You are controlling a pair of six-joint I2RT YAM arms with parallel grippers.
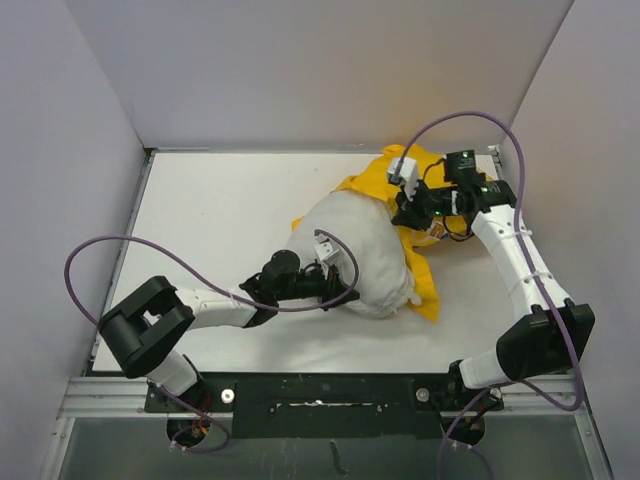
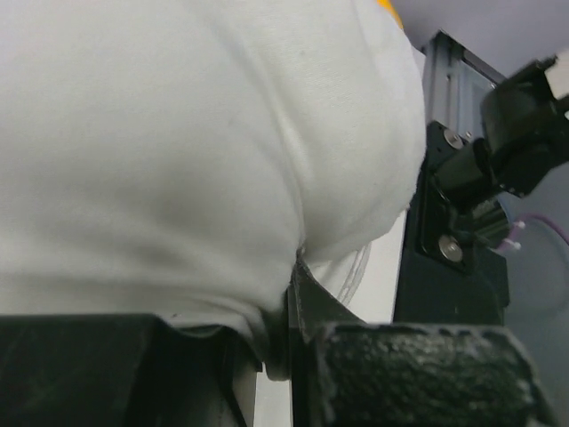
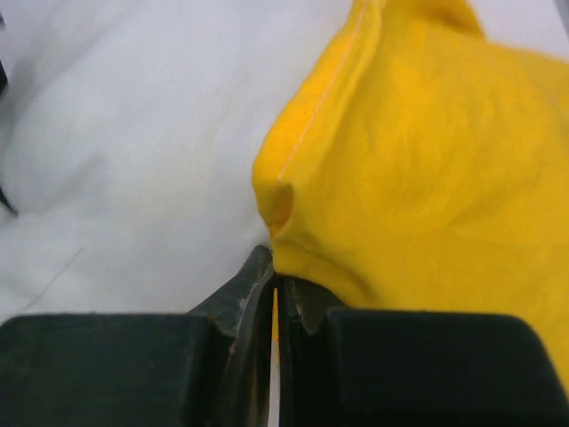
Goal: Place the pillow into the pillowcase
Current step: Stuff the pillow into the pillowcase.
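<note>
The white pillow (image 1: 360,250) lies plump in the middle of the table, its far end partly inside the yellow pillowcase (image 1: 375,180). The pillowcase bunches around its far and right sides, with a strip running down the right (image 1: 428,290). My left gripper (image 1: 335,272) is shut on the pillow's near edge; in the left wrist view its jaws pinch a fold of white fabric (image 2: 276,342) and the pillow (image 2: 196,160) fills the frame. My right gripper (image 1: 408,205) is shut on the pillowcase's hem; in the right wrist view the yellow cloth (image 3: 427,178) is clamped at the jaws (image 3: 276,294), with the pillow (image 3: 133,151) beside it.
White walls close in the table on the left, far and right sides. A purple cable (image 1: 150,250) loops over the left arm and another (image 1: 480,125) arches over the right arm. A black rail (image 1: 320,395) runs along the near edge.
</note>
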